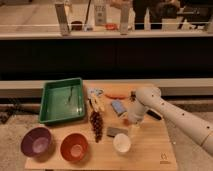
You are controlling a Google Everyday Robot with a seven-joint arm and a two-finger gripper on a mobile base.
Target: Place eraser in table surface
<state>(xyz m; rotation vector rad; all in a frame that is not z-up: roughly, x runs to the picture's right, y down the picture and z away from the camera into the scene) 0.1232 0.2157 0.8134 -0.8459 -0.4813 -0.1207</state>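
The eraser (116, 132) is a small flat grey block lying on the light tan table surface (150, 150), just above the white cup (122, 143). My gripper (132, 123) hangs at the end of the white arm (165, 112), which reaches in from the right. It is low over the table, just right of the eraser and above the cup. I cannot tell whether it touches the eraser.
A green tray (48, 112) stands at the back left. A purple bowl (36, 141) and an orange bowl (74, 147) sit at the front left. Dark grapes (96, 125), a blue block (118, 107) and a carrot (116, 95) lie mid-table. A small dark mark (164, 159) is near the front right corner.
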